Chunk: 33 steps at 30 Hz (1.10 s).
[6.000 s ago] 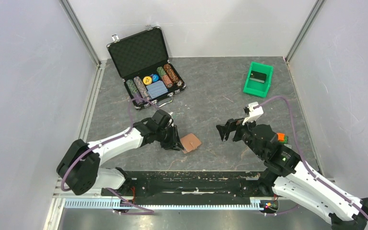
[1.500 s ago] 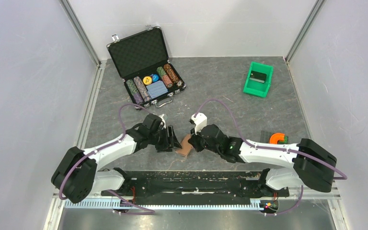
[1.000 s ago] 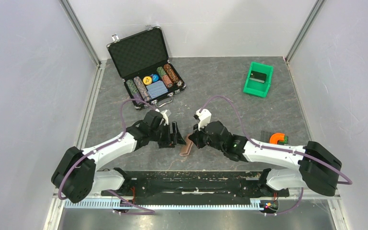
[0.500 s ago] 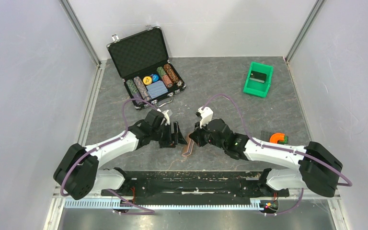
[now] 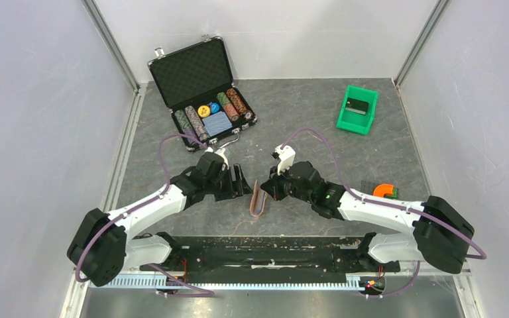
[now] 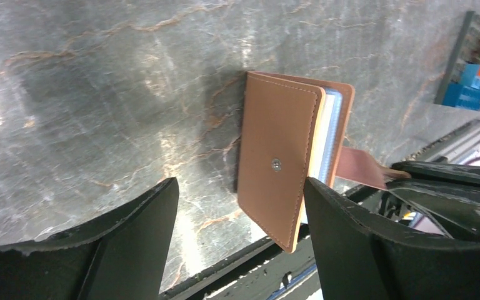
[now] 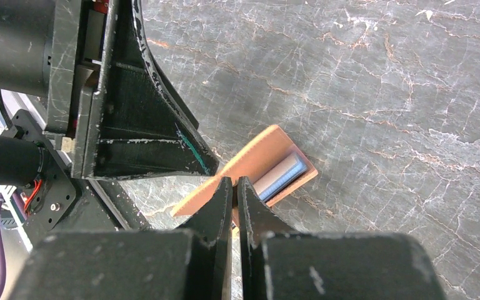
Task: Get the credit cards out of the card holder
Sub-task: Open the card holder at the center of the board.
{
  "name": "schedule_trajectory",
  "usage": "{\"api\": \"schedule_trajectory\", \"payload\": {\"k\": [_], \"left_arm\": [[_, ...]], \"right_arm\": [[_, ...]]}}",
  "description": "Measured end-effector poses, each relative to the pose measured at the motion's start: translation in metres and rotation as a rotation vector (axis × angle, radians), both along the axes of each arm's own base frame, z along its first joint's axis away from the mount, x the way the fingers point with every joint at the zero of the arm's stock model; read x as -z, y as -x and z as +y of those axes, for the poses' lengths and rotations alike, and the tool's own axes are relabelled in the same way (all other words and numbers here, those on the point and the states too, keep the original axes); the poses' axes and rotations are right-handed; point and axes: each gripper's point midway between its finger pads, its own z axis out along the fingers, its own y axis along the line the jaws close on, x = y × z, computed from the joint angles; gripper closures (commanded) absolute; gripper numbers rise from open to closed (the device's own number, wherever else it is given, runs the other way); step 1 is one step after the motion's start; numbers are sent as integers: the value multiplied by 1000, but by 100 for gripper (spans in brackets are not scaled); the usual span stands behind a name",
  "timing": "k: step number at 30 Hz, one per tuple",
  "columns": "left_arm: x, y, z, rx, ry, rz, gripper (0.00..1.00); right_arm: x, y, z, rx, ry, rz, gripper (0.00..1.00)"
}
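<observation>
The brown card holder (image 5: 258,199) stands nearly on edge near the table's front, slightly open, with light blue lining (image 6: 329,131) showing between its covers. My right gripper (image 5: 266,189) is shut on the holder's strap (image 6: 357,169), with its tips (image 7: 234,182) pinching just above the cover (image 7: 253,159). Just left of the holder, my left gripper (image 5: 242,181) is open. The holder's snap cover (image 6: 279,165) lies just beyond its fingertips (image 6: 240,187) without touching them. The credit cards are hidden inside the holder.
An open black case (image 5: 202,93) with poker chips sits at the back left. A green bin (image 5: 356,109) holding a black block is at the back right. An orange and blue part (image 5: 384,191) lies at the right. The black front rail (image 5: 265,248) runs close below the holder.
The right gripper has come down and closed on the holder's strap. The left gripper has shifted slightly back and opened beside it.
</observation>
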Motion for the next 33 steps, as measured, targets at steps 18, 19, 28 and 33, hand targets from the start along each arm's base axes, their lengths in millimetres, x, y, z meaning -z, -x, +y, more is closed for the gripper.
{"api": "schedule_trajectory", "payload": {"k": [18, 19, 28, 33], "left_arm": [[-4, -9, 35, -128, -160, -26, 23], [-5, -9, 35, -131, -164, -27, 23], [-28, -11, 24, -104, -99, -52, 22], [-30, -7, 18, -78, -70, -42, 23]], "right_arm": [[16, -2, -16, -3, 3, 44, 100], [15, -2, -16, -5, 0, 43, 100], [7, 4, -11, -46, -31, 43, 100], [4, 6, -9, -60, -45, 40, 100]]}}
